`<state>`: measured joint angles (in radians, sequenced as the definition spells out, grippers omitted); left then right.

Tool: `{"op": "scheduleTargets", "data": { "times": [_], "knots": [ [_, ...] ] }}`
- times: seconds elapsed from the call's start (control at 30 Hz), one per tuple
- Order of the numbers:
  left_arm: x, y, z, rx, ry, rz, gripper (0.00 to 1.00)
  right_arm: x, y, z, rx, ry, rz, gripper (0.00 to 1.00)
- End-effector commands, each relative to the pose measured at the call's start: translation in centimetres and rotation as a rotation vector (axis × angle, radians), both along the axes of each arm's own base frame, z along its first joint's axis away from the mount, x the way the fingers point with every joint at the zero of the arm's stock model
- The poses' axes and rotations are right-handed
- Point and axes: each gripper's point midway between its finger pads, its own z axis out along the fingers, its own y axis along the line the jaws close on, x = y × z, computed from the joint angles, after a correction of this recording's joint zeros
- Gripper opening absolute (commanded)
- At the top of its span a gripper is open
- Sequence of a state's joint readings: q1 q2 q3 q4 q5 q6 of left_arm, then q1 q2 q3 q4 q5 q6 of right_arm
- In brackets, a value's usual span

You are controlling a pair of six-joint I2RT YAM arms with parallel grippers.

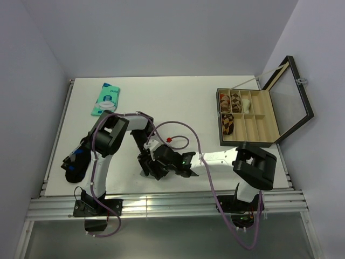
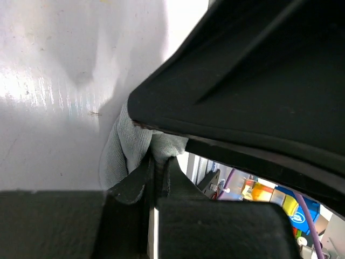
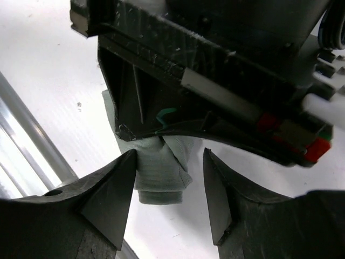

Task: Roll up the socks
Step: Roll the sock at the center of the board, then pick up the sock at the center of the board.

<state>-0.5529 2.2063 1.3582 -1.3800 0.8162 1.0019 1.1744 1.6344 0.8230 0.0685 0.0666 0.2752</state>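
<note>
Rolling looks to be under way on the small grey fabric sock point(image 3: 161, 175), which lies bunched on the white table point(image 3: 43, 65) near its front edge. The left gripper point(image 2: 156, 170) pinches a fold of it, while the right gripper point(image 3: 170, 157) straddles it, jaws spread. Next, the right claw probably needs to close on the bundle.

Table point(image 1: 178, 97): packet point(image 1: 105, 99) at far left; compartment box point(image 1: 259, 116) at far right, lid open to its right, rolled items point(image 1: 227, 110) in its left cells. Cloth item point(image 1: 74, 164) at near left edge. Near centre, a sock point(image 3: 159, 172) on the table, between left gripper point(image 1: 150, 166) and right gripper point(image 1: 183, 164).
</note>
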Motion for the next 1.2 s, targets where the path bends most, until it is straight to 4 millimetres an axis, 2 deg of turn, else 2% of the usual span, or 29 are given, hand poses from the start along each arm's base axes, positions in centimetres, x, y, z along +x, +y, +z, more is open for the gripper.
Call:
{"op": "scheduleTargets", "data": {
  "times": [0.0,0.27,0.3,0.37,0.4,0.9,1.0,1.07,1.17],
  "knots": [
    [1.3,0.5,-2.1,0.004,-0.08,-0.058,0.0,0.4,1.3,2.2,0.117,0.028,0.022,0.59],
    [1.4,0.5,-2.6,0.009,-0.081,-0.058,0.0,0.8,1.3,3.3,0.147,0.01,0.01,0.61],
    [1.5,0.4,-2.5,0.007,-0.086,-0.056,0.0,0.7,1.2,2.3,0.112,0.026,0.014,0.61],
    [1.6,0.3,-2.5,0.005,-0.09,-0.053,0.0,0.7,1.6,2.1,0.108,0.037,0.02,0.61],
    [1.7,0.3,-2.5,0.005,-0.092,-0.052,0.0,0.6,1.5,1.2,0.084,0.05,0.019,0.61],
    [2.1,0.0,-2.8,0.009,-0.118,-0.042,0.0,0.0,1.6,-1.7,0.076,0.181,0.032,0.6],
    [2.4,-0.1,-2.8,0.008,-0.131,-0.032,0.0,-0.6,1.5,-2.4,0.065,0.221,0.04,0.55],
    [2.5,-0.3,-2.9,0.007,-0.141,-0.026,0.0,-0.9,1.5,-2.5,0.059,0.24,0.049,0.47],
    [2.6,-0.6,-2.8,-0.001,-0.142,-0.017,0.0,-1.1,1.0,-3.3,0.031,0.26,0.032,0.29]
  ]
}}
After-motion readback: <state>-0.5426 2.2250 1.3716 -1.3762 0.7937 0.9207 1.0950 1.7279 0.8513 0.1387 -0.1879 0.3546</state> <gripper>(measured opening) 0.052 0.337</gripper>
